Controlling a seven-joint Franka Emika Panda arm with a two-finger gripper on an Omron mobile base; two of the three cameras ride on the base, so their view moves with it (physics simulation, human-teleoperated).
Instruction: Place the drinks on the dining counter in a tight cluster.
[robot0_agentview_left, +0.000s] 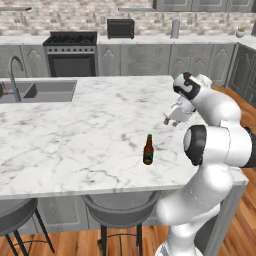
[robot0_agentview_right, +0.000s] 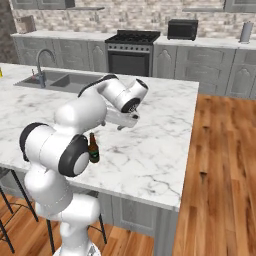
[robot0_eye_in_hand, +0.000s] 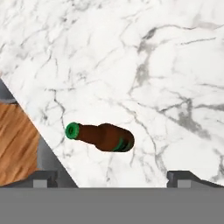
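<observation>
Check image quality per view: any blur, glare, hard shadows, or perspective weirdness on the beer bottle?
Left base view: soft, low-res render; beer bottle upright on the dining counter, only a faint shadow, no glare. Right base view: similar softness; the arm partly covers the bottle. Hand view: sharp enough, flat even light; seen from above, the bottle looks foreshortened, as if lying down; claw tips at the bottom edge.

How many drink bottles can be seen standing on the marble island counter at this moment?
1. The beer bottle stands upright near the front edge of the dining counter, beside the arm, below the open, empty gripper. Other bottles may be outside the views.
</observation>
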